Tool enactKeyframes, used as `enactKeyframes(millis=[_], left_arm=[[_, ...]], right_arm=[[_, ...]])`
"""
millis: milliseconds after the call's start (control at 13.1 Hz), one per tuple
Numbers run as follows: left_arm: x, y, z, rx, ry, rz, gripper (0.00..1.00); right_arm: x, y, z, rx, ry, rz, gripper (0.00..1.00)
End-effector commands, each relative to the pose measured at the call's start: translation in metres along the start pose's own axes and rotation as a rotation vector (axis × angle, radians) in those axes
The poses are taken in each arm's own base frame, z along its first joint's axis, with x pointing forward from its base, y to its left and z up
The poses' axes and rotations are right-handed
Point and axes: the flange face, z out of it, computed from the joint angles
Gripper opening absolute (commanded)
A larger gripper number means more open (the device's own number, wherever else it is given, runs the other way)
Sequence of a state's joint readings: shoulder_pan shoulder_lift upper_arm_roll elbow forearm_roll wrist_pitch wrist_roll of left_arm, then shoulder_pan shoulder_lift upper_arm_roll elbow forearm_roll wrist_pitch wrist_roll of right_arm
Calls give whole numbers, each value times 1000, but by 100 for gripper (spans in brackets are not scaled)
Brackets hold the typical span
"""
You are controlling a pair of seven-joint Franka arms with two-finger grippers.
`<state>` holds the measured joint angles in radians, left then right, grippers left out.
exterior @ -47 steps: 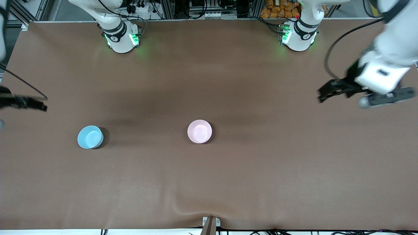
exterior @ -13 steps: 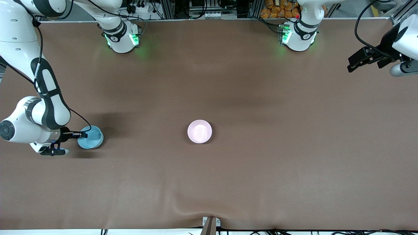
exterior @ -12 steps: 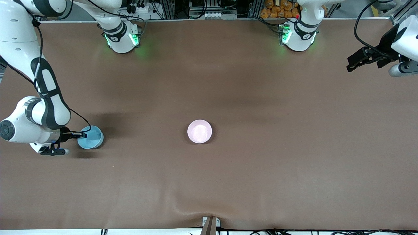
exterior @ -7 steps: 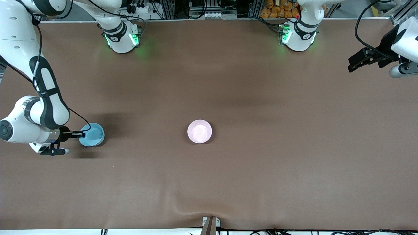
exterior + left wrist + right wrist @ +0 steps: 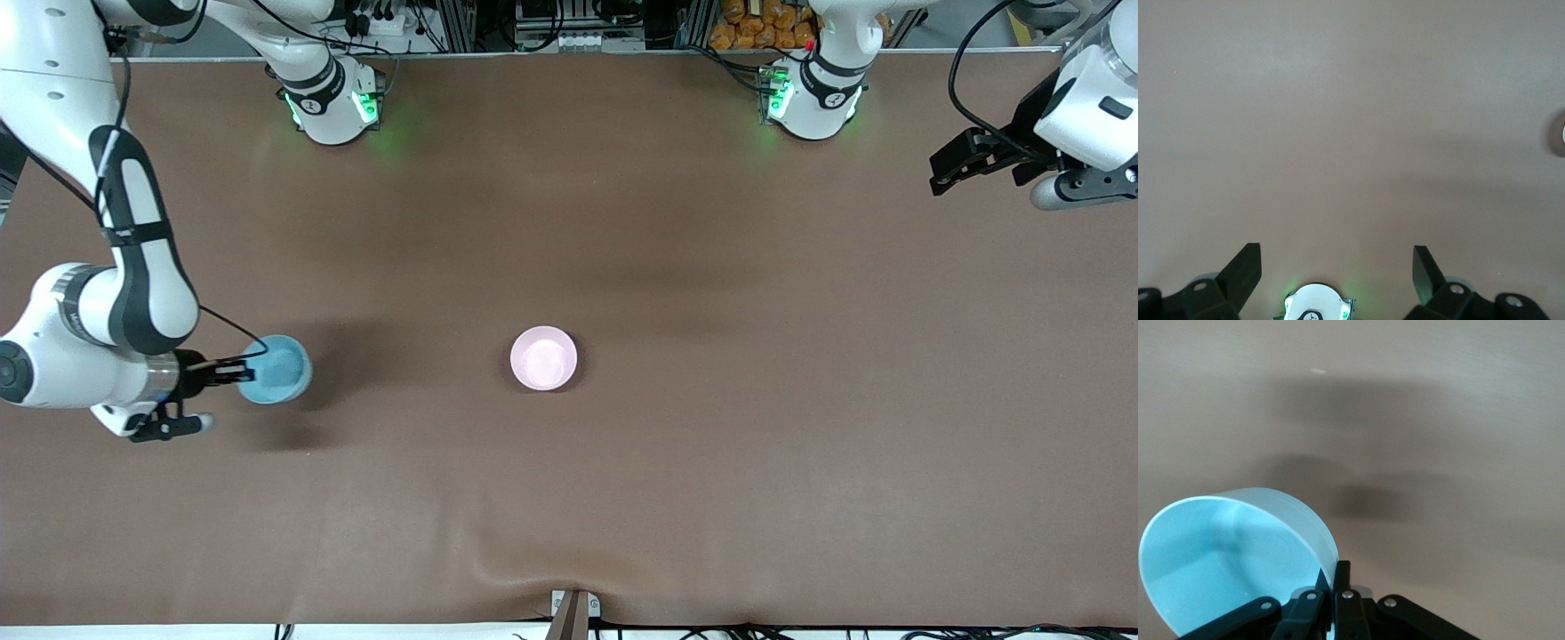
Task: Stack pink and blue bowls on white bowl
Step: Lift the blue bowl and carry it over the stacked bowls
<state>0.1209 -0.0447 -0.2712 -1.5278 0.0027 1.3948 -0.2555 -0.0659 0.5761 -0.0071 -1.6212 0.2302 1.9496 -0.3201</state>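
The blue bowl (image 5: 277, 369) hangs a little above the table at the right arm's end, tilted, its shadow lying apart from it. My right gripper (image 5: 242, 372) is shut on its rim. The right wrist view shows the fingers (image 5: 1343, 577) pinching the bowl's wall (image 5: 1218, 560), one inside and one outside. The pink bowl (image 5: 543, 357) sits upright at the table's middle; a sliver of it (image 5: 1561, 137) shows in the left wrist view. No white bowl is in view. My left gripper (image 5: 944, 173) waits open and empty over the left arm's end of the table (image 5: 1337, 263).
The brown table cover (image 5: 711, 444) has a fold near its front edge, by a small clamp (image 5: 573, 609). Both arm bases (image 5: 331, 102) (image 5: 813, 98) stand along the back edge. The left arm's base (image 5: 1315, 303) shows between the left fingers.
The right gripper closed on the blue bowl's rim, raised it off the table and carried it a little toward the pink bowl. The left gripper shifted slightly.
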Motion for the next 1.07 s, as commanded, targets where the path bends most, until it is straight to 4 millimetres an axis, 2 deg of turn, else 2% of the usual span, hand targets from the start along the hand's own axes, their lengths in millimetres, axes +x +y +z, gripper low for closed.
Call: enactKeyframes(millis=[0, 76, 306, 535, 765, 918, 994], left_arm=[[12, 0, 8, 12, 10, 19, 100], [12, 0, 8, 12, 10, 20, 100], [11, -2, 8, 12, 6, 16, 100], [6, -2, 2, 17, 20, 17, 100], [4, -6, -5, 40, 46, 22, 100], [8, -6, -6, 33, 79, 37, 100], [7, -6, -10, 31, 89, 38, 100]], right_arm=[[16, -72, 21, 103, 11, -43, 0], [22, -98, 37, 123, 3, -48, 0], [40, -156, 35, 140, 20, 54, 0], [39, -204, 35, 135, 8, 133, 0], [35, -272, 34, 138, 13, 143, 0], [24, -323, 33, 132, 7, 169, 0], [18, -333, 36, 122, -4, 196, 0]])
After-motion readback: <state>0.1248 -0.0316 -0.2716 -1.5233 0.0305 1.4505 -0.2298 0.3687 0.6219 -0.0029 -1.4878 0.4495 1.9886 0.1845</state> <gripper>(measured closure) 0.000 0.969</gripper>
